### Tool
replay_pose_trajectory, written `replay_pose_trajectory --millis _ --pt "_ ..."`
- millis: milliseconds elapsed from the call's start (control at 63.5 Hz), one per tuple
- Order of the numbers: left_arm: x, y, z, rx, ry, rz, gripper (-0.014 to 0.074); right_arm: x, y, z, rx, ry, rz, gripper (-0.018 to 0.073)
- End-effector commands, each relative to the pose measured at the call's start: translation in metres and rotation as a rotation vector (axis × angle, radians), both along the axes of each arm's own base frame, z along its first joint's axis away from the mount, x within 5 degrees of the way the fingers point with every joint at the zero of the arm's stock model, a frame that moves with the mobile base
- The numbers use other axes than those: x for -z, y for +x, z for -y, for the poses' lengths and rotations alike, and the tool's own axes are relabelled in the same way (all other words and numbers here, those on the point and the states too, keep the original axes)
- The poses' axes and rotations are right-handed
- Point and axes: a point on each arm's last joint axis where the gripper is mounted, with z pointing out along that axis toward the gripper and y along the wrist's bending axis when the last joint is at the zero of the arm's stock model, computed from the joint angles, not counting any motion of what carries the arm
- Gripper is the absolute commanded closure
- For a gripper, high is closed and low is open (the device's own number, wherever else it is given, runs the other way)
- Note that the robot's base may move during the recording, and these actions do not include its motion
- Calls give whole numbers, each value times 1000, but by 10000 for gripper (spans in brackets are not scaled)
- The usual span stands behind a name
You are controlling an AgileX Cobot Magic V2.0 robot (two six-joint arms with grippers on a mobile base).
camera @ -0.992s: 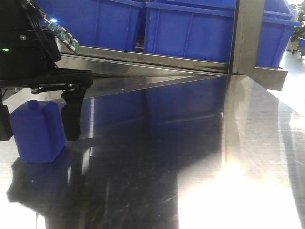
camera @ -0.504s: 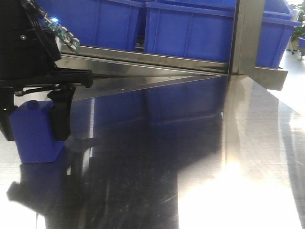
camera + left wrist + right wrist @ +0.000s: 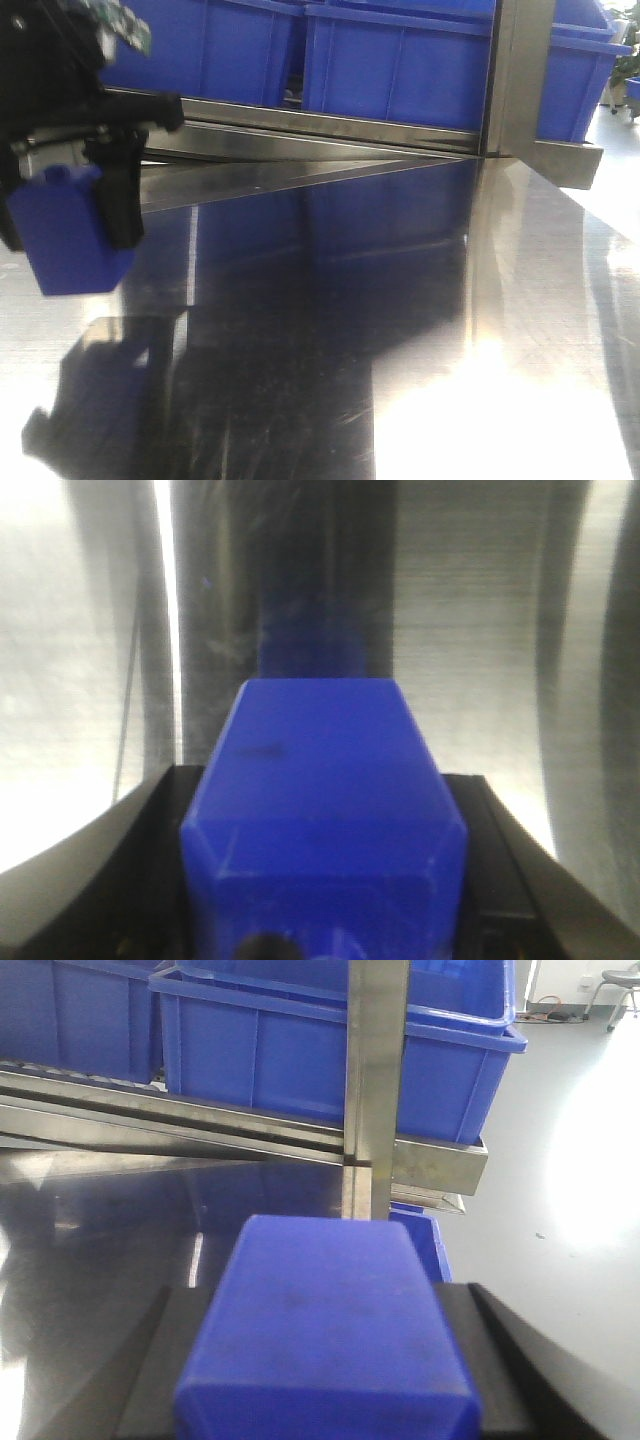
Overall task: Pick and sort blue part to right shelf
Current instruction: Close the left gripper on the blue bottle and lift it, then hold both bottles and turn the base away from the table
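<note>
Grippers: two, the left gripper (image 3: 65, 238) and the right gripper (image 3: 322, 1292).
Blue blocks: two, one held in each gripper; the slanted-top block (image 3: 60, 255) in the left, the blue part (image 3: 325, 1335) in the right.
Blue bins (image 3: 290, 1060): at least two side by side ahead of the right gripper, one more lower down.
Metal post (image 3: 372, 1080): one, ahead of the right gripper.

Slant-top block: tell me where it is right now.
Front view, far left: the slant-top block is clamped in the left gripper, clear of the steel table, in front of the blue bins.
</note>
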Motion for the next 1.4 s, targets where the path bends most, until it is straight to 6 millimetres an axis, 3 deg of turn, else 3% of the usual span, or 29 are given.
replay_pose_trajectory --millis 0,110,252,646,882,1118,1386 --pt "-34 -11 -1 134 -71 153 208 -18 0 1 8 -6 118 137" --pt "-42 -26 -1 339 -154 330 208 -18 0 1 8 -6 118 137" --pt "-45 -48 -6 422 -264 543 208 -18 0 1 8 -6 118 137" --pt "-35 -103 -53 245 -305 1047 208 -18 0 1 8 -6 118 137" --pt "-28 -126 -89 130 -249 1128 208 -18 0 1 8 -6 118 137" --pt "-42 -146 -123 15 -117 1273 207 -18 0 1 8 -6 118 137" --pt "-54 -174 -139 -45 -26 1366 207 -18 0 1 8 -6 118 137"
